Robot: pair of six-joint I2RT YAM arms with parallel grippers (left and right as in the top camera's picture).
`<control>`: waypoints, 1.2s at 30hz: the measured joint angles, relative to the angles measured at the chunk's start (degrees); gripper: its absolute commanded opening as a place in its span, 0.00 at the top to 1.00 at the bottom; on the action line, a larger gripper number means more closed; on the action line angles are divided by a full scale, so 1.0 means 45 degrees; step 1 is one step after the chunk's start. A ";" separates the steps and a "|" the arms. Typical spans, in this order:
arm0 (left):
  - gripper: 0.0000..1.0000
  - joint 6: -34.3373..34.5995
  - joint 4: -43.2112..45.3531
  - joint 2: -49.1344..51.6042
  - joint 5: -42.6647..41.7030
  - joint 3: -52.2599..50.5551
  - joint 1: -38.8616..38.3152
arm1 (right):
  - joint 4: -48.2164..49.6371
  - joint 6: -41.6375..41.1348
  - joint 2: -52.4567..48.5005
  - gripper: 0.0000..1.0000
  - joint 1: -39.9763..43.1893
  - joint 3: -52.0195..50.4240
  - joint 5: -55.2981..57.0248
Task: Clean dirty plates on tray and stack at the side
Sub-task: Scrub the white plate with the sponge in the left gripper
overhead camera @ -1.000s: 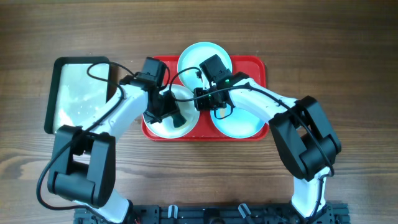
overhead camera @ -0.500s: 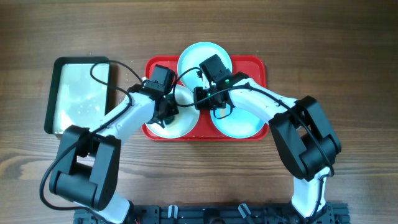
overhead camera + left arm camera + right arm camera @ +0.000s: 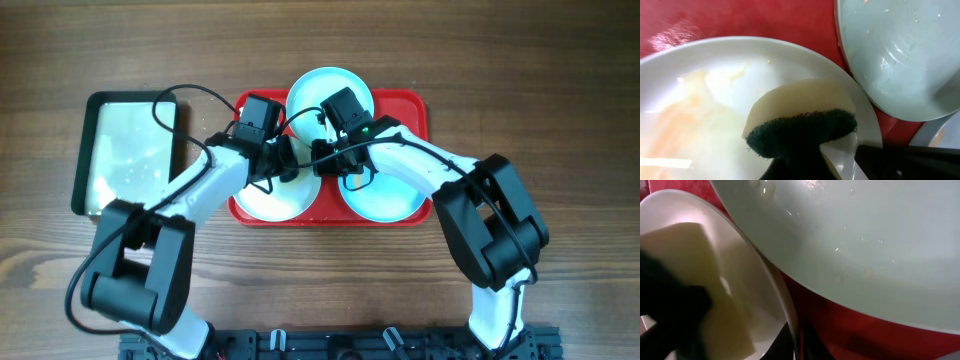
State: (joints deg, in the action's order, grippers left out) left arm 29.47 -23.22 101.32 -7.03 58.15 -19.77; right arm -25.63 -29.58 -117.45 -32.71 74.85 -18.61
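Note:
On the red tray [image 3: 405, 105] lie three plates. The white plate [image 3: 262, 202] is at the front left, with orange smears [image 3: 670, 130] on it. One turquoise plate [image 3: 330, 90] is at the back and another turquoise plate [image 3: 390, 200] at the front right. My left gripper [image 3: 285, 160] [image 3: 805, 162] is shut on a yellow sponge [image 3: 800, 107] with a dark green scouring side, pressed onto the white plate's right part. My right gripper [image 3: 318, 160] [image 3: 796, 345] is closing on the white plate's rim [image 3: 782, 297], its jaws pinching it from both sides.
A black-rimmed basin [image 3: 82, 150] with a pale wet inside stands left of the tray. Bare wooden table [image 3: 520, 70] surrounds the tray. The two grippers are almost touching over the white plate's right edge, close to both turquoise plates.
My left gripper moved from the white plate's near middle up and right toward the right gripper, carrying the sponge across the plate. The right arm stayed put.

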 measured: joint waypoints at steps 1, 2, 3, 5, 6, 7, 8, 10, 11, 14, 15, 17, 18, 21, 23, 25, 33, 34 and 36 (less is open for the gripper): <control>0.96 -0.0005 0.0126 0.0228 -0.0185 0.0000 0.0015 | 0.0000 0.0000 0.0000 0.93 0.0000 0.0000 0.0000; 0.96 0.0000 0.0272 0.0505 -0.0267 0.0000 0.0044 | 0.0000 0.0000 0.0000 0.93 0.0000 0.0000 0.0000; 0.96 0.0005 0.0359 0.0724 -0.0272 0.0015 0.0097 | 0.0000 0.0000 0.0000 0.94 0.0000 0.0000 -0.0005; 0.96 0.0005 0.0374 0.0869 -0.0102 0.0194 0.0262 | 0.0005 0.0000 0.0000 0.94 0.0000 0.0000 -0.0005; 0.96 0.0000 0.0364 0.0918 0.0068 0.0243 0.0350 | 0.0005 0.0000 0.0000 0.94 0.0000 0.0000 0.0000; 0.96 -0.0010 0.0306 0.0928 0.0345 0.0291 0.0466 | 0.0005 0.0005 0.0000 0.94 0.0000 0.0000 0.0000; 0.96 -0.0068 0.0160 0.0937 0.0733 0.0350 0.0641 | 0.0005 0.0005 0.0000 0.94 0.0000 0.0000 0.0000; 0.96 -0.0272 -0.0432 0.0937 0.1477 0.0491 0.0996 | 0.0005 0.0005 0.0000 0.95 0.0000 0.0000 -0.0010; 0.96 -0.0413 -0.0928 0.0937 0.1938 0.0583 0.1175 | 0.0010 0.0010 0.0000 0.95 0.0000 0.0000 -0.0044; 0.96 -0.0593 -0.1991 0.0879 0.2939 0.0738 0.1214 | 0.0010 0.0010 0.0000 0.95 0.0000 0.0000 -0.0044; 0.96 -0.0597 -0.2511 0.0772 0.3264 0.0733 0.1219 | 0.0010 0.0010 0.0000 0.95 0.0000 0.0000 -0.0044; 0.96 -0.0646 -0.3259 0.0559 0.3837 0.0617 0.1214 | 0.0010 0.0010 0.0000 0.95 0.0000 0.0000 -0.0078; 0.96 -0.0690 -0.3502 0.0432 0.4031 0.0583 0.1180 | 0.0015 0.0010 0.0000 0.95 -0.0015 0.0000 -0.0136; 0.96 -0.0729 -0.3973 -0.0282 0.4245 0.0389 0.1185 | 0.0015 0.0005 0.0000 0.95 -0.0049 0.0000 -0.0185; 0.96 -0.0733 -0.3463 -0.0403 0.3196 0.0364 0.1268 | 0.0058 0.0005 0.0000 0.95 -0.0029 0.0000 -0.0180; 0.96 -0.0733 -0.2574 -0.0398 0.1681 0.0253 0.1282 | 0.0073 0.0005 0.0000 0.95 -0.0024 0.0000 -0.0180; 0.96 -0.1710 -0.1647 0.0029 0.0306 -0.0389 0.1287 | 0.0058 0.0005 -0.0010 0.96 -0.0024 0.0000 -0.0175; 0.96 -0.1783 -0.1724 0.0024 0.0777 -0.0384 0.1214 | 0.0058 0.0005 -0.0019 0.96 -0.0024 0.0000 -0.0180; 0.96 -0.1826 -0.1957 0.0005 0.2171 -0.0345 0.1205 | 0.0068 0.0010 -0.0019 0.96 -0.0029 0.0000 -0.0185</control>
State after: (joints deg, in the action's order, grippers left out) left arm 21.26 -32.03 101.34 2.74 56.60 -14.35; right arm -25.32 -29.54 -117.54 -32.84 74.85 -19.44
